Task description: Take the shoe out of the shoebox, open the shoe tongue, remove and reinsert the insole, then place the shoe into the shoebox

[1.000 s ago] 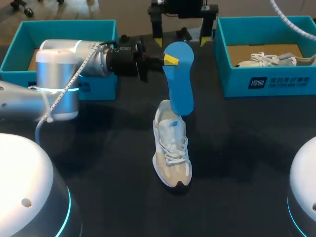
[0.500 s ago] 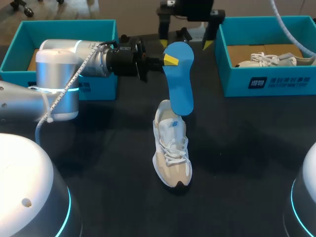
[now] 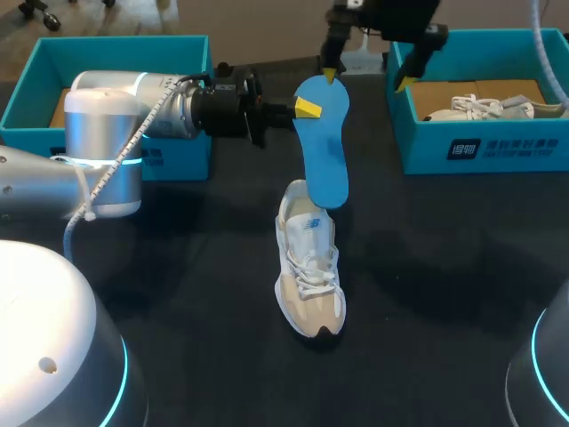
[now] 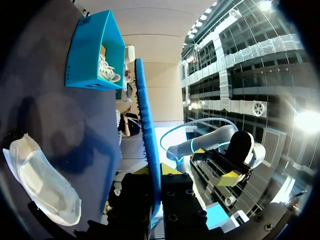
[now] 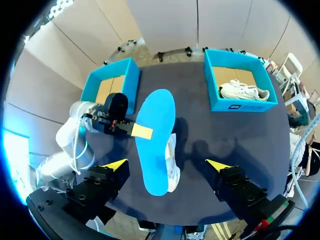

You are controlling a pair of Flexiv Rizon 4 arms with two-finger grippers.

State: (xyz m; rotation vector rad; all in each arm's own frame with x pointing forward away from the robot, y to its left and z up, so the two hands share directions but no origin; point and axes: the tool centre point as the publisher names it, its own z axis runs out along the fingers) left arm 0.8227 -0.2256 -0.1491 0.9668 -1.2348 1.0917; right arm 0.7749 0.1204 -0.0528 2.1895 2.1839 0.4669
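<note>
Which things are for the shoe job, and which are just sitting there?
For the job: shoe on the table, blue insole, left end effector gripping it, probably the empty shoebox.
Just sitting: second shoe, inside the second shoebox.

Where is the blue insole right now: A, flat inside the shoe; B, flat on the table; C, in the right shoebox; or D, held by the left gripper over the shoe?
D: the left gripper is shut on the blue insole near one end, holding it up over the shoe.
</note>
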